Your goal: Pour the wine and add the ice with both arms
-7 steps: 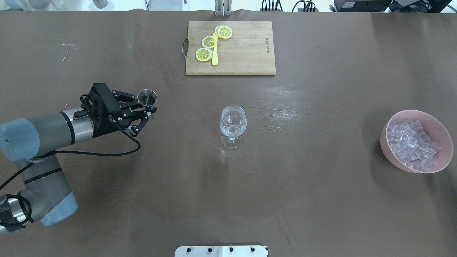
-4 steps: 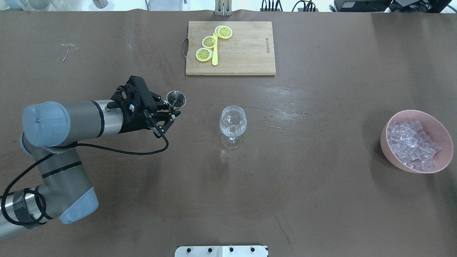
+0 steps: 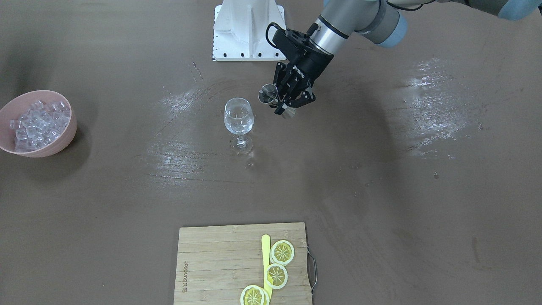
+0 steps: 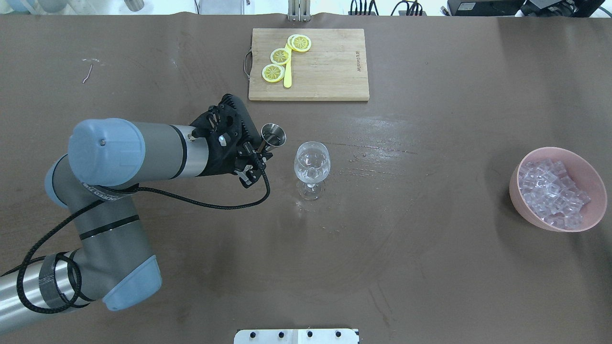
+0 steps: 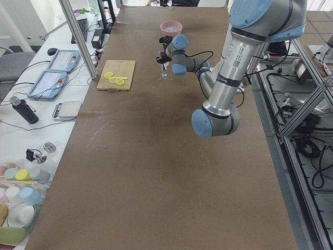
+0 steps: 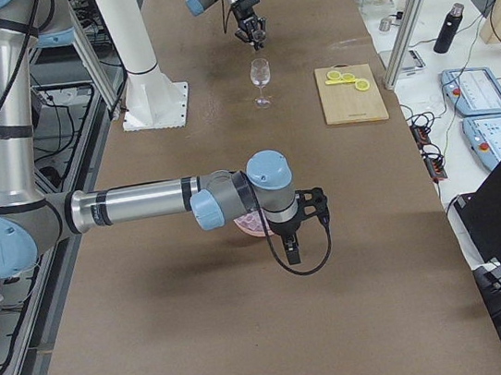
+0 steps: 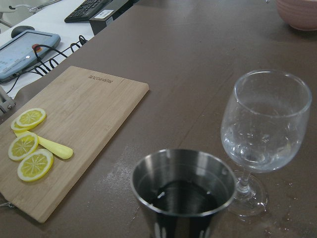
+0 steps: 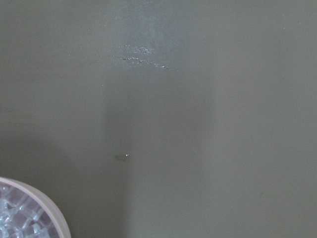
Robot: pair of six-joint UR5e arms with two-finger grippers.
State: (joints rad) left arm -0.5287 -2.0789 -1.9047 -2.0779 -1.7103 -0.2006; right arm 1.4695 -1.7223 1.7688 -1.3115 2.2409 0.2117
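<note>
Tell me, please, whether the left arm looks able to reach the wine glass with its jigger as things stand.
Probably yes: the left gripper holds the jigger just beside the wine glass, with nothing standing between them.

matte dark-brown worktop [image 4: 430, 267] with pale glare streaks. pale bamboo cutting board [image 4: 330, 67]: straight lengthwise grain, small dark printed logo. round lemon slices [image 4: 273, 73]: yellow flesh, whitish rims, spoke pattern. plain yellow plastic stick [image 4: 287, 79]. clear colourless stemmed wine glass [image 4: 311, 165]. shiny silver steel measuring cup [image 7: 183, 191], dark liquid inside. pink round bowl [image 4: 592, 173]; clear ice cubes [image 4: 550, 191] show whitish glints. grey-silver tubular left arm [image 4: 158, 150]: pale blue joint caps, black cable. black two-finger left hand [image 3: 280, 104], white ROBOTIQ lettering. white block-shaped base [image 3: 247, 29].
</note>
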